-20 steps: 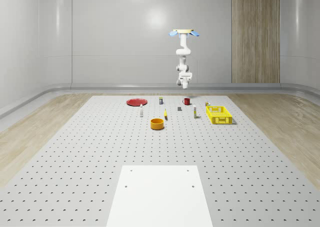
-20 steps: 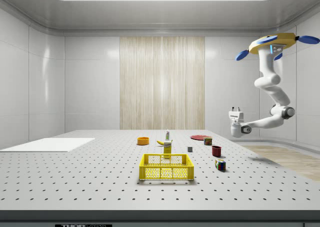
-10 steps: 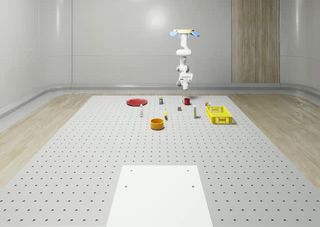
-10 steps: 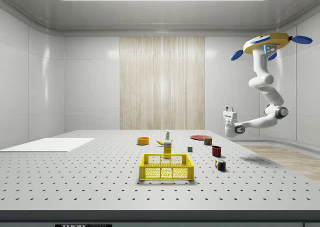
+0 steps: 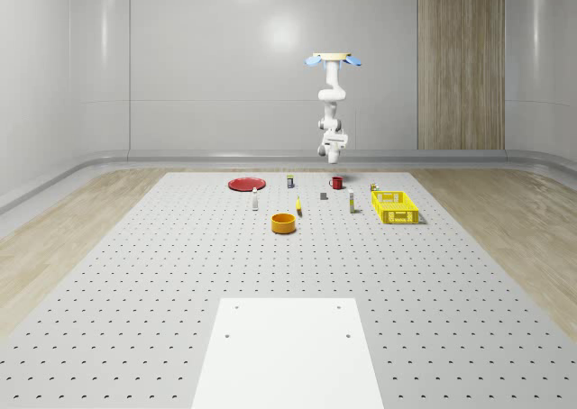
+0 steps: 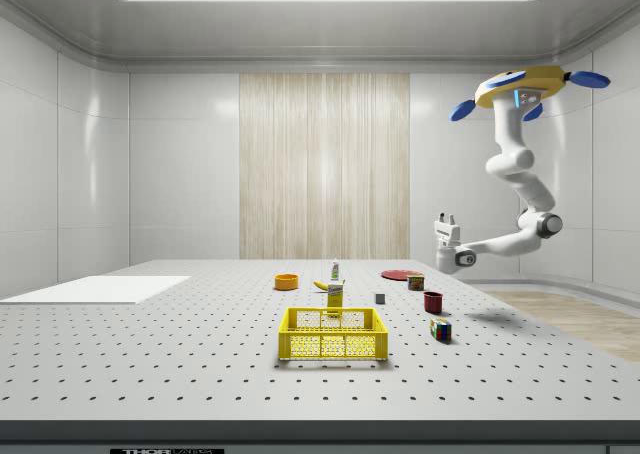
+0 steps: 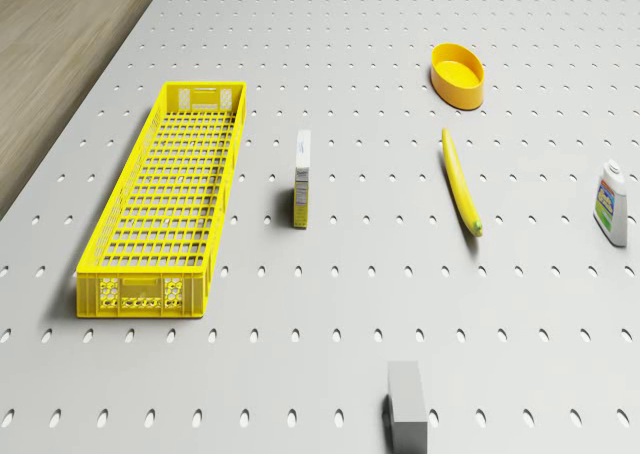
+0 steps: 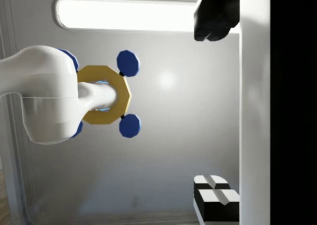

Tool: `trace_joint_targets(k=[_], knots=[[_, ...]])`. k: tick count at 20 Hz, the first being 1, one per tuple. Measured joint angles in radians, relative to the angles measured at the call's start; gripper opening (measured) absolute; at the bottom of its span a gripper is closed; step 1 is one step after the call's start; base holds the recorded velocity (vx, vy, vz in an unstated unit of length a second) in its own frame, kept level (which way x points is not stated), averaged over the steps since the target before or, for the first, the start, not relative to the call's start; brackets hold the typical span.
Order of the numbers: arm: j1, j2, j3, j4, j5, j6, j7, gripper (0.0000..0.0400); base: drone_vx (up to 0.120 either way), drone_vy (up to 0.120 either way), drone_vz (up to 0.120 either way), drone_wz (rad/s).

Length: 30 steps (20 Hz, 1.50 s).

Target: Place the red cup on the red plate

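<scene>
Drone (image 6: 528, 79): hovers high over the far edge of the desk (image 5: 135, 274), above and a little beyond the red cup.
Arm (image 6: 512, 189): hangs from the drone and bends toward the side view's left, ending in the hand.
Hand (image 6: 444, 218): in the air above the red cup, well clear of it, pointing upward rather than down; the wrist view looks at the ceiling light and the drone's underside.
Hand state: fingers (image 8: 214, 17) stand wide apart with nothing between them.
Red cup (image 5: 335, 182): upright on the desk near the far edge, right of centre in the whole-scene view, untouched.
Red plate (image 5: 245, 184): flat on the desk, well apart from the cup, toward the whole-scene view's left.
Nearby things: small grey block (image 7: 407, 402), carton (image 7: 301, 177), banana (image 7: 461, 184), yellow crate (image 7: 165, 197), orange bowl (image 7: 458, 74), white bottle (image 7: 611, 205).
Stage: approach, by my judgement; no grasp made.
Risk: the hand must turn over to face down first; descending without that could knock the cup over.
Risk: drone sway during the descent could push the cup aside instead of straddling it.
Risk: carrying the cup low toward the plate could clip the small can (image 5: 289, 182) standing between them.
</scene>
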Motion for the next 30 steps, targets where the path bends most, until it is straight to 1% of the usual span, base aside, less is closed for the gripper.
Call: trace_joint_targets(k=[3, 5, 8, 10, 13, 15, 17, 18, 20, 23, 27, 30], knots=[[-0.013, -0.003, 0.042, -0.007, -0.059, 0.003, 0.008, 0.0400, 0.120, 0.000, -0.027, 0.000], [-0.026, -0.006, 0.084, -0.016, -0.119, 0.006, 0.016, 0.0400, 0.000, 0.000, -0.120, 0.000], [-0.056, -0.014, 0.177, -0.045, -0.251, 0.012, 0.035, 0.0400, 0.000, 0.000, -0.120, 0.000], [-0.085, -0.023, 0.264, -0.084, -0.379, 0.019, 0.056, 0.0400, 0.000, 0.000, -0.120, 0.000], [-0.148, -0.048, 0.434, -0.193, -0.638, 0.032, 0.106, 0.0400, 0.000, 0.000, -0.120, 0.000], [-0.205, -0.073, 0.562, -0.306, -0.852, 0.039, 0.159, 0.0400, 0.000, 0.000, -0.120, 0.000], [-0.279, -0.102, 0.688, -0.438, -1.081, 0.036, 0.231, 0.0400, 0.000, 0.000, -0.120, 0.000], [-0.322, -0.117, 0.747, -0.503, -1.194, 0.028, 0.273, 0.0400, 0.000, 0.000, -0.120, 0.000], [-0.422, -0.145, 0.850, -0.618, -1.401, -0.002, 0.363, 0.0400, 0.000, 0.000, -0.120, 0.000], [-0.585, -0.185, 0.969, -0.734, -1.634, -0.070, 0.491, 0.0400, 0.000, 0.000, -0.120, 0.000], [-0.768, -0.233, 1.070, -0.803, -1.801, -0.155, 0.616, 0.0400, 0.000, 0.000, -0.120, 0.000], [-0.859, -0.264, 1.115, -0.822, -1.858, -0.195, 0.676, 0.0400, 0.000, 0.000, -0.120, 0.000]])
